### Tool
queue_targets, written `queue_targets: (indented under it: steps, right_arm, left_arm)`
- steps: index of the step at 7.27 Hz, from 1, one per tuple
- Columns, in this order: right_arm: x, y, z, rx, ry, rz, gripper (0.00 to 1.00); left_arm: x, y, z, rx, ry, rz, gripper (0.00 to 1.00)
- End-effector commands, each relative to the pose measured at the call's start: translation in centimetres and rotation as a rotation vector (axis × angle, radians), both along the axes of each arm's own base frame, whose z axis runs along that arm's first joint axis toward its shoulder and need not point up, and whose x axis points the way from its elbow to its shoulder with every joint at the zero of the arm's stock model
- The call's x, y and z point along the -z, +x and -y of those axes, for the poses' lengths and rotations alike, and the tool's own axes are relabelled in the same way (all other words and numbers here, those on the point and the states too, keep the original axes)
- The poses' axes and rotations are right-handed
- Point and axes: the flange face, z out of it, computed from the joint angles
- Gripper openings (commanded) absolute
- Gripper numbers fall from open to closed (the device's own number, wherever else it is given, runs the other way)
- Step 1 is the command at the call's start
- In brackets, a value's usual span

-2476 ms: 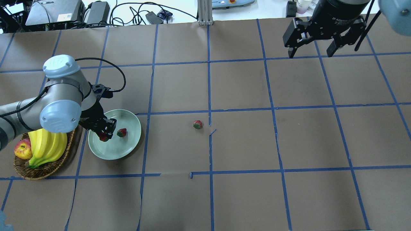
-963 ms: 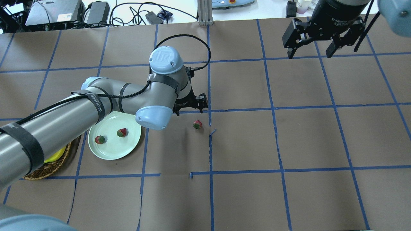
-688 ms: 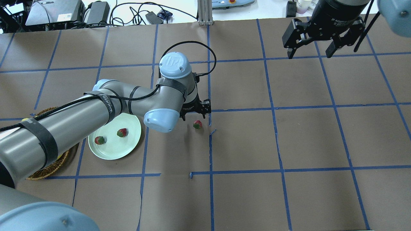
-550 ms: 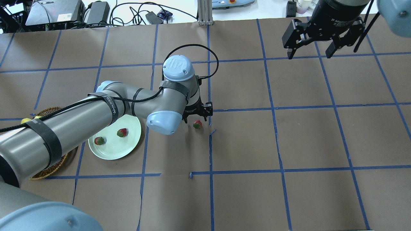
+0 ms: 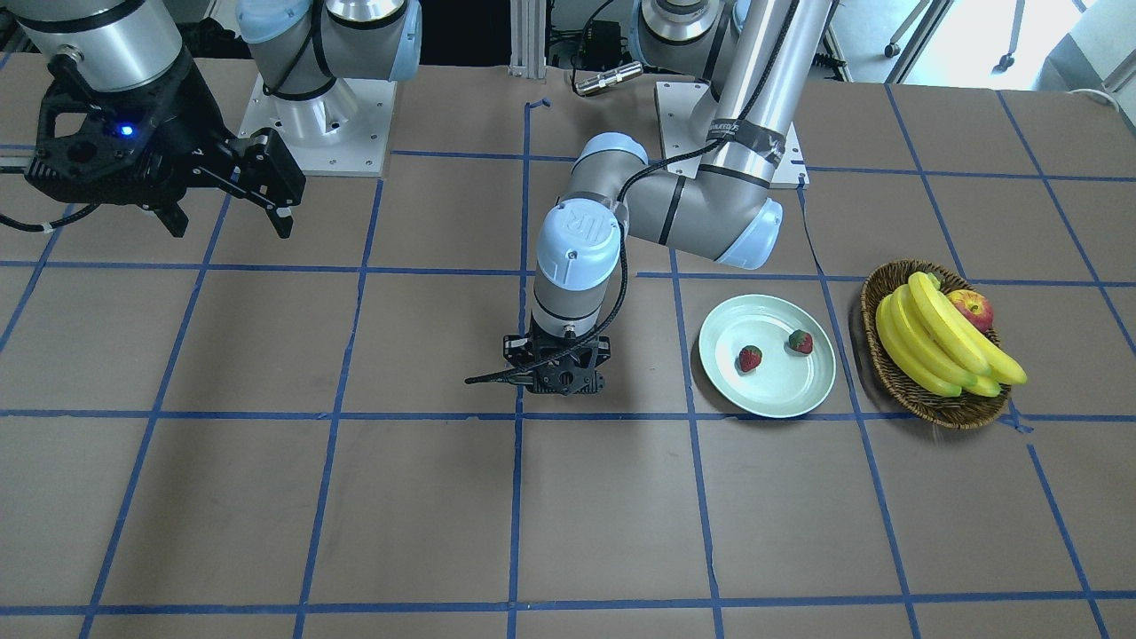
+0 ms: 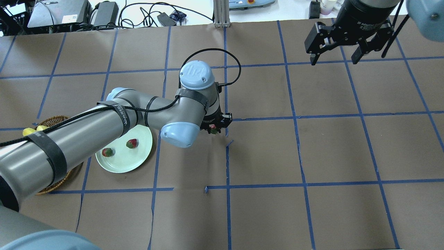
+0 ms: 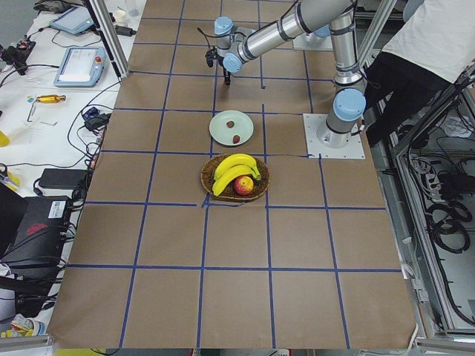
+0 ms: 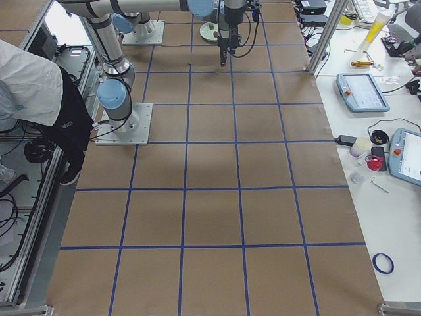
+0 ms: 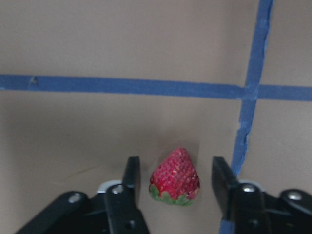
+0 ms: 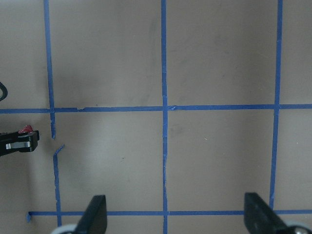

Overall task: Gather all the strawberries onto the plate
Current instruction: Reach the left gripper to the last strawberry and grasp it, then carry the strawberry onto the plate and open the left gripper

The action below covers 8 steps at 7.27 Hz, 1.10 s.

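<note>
Two strawberries point(image 5: 750, 358) on plate point(image 5: 772, 392); brown-papered table point(image 5: 222, 497), blue tape point(image 5: 337, 414) grid possibly torn.

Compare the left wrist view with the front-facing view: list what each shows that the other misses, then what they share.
Left wrist only: the third strawberry on the table, between open fingers, touching neither. Front-facing only: the plate with two strawberries, the basket, and the right gripper, open. Shared: the left gripper and the taped table.
</note>
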Motion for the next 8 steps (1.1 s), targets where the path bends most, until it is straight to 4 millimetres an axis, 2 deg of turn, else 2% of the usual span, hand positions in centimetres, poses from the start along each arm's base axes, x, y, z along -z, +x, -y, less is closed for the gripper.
queue_targets:
  steps: [1,2,3,5,6,7,8]
  right_arm:
    - [0.0,0.1,0.0,-0.001,0.0,0.0,1.0]
    - [0.0,0.1,0.0,-0.001,0.0,0.001,1.0]
    - [-0.3,0.1,0.0,-0.001,-0.008,0.001,1.0]
    - [-0.3,0.0,0.0,0.0,-0.007,-0.005,1.0]
    - [-0.2,0.0,0.0,0.001,-0.006,0.001,1.0]
    - [-0.3,0.0,0.1,0.001,-0.009,-0.005,1.0]
    - [-0.3,-0.1,0.1,0.001,-0.009,-0.007,1.0]
  left_arm:
    - [-3.5,5.9,2.0,0.021,-0.017,0.063,0.0]
    - [-4.4,9.8,1.2,0.085,0.051,0.118,0.0]
    - [-4.8,14.9,1.1,0.1,0.085,0.153,0.05]
    - [-2.4,26.8,-0.2,0.187,0.157,0.113,0.05]
    - [-2.0,31.0,-1.1,0.2,0.166,0.099,0.06]
    - [-1.9,31.7,-1.5,0.177,0.168,0.094,0.09]
    - [-1.8,31.4,-1.6,0.126,0.164,0.09,0.51]
